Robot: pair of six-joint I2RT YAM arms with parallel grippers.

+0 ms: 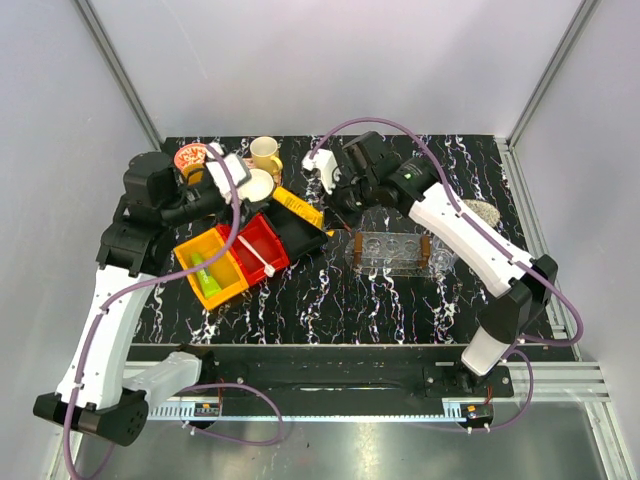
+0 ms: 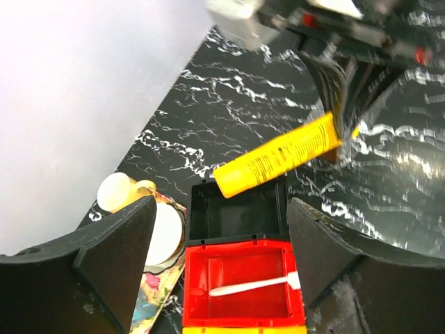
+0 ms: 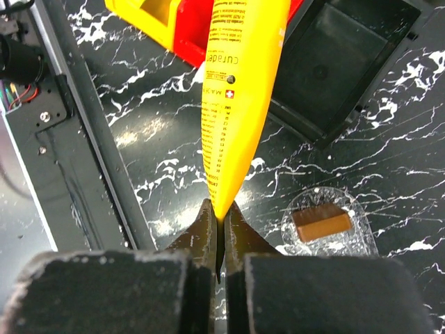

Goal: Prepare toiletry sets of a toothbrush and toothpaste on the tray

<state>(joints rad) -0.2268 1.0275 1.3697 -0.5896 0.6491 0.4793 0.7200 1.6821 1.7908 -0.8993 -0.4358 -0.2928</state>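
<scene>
The toothpaste [image 3: 240,90] is being pinched at its tail by the right gripper [image 3: 217,217], pointing outward; the left gripper [image 2: 221,236] is being held agape.

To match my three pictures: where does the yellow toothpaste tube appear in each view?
Top external: yellow tube at centre, beside the black bin.
Left wrist: tube middle right, bin below it.
Right wrist: tube top centre, bin upper right.
Shared landmark: the black bin.
</scene>
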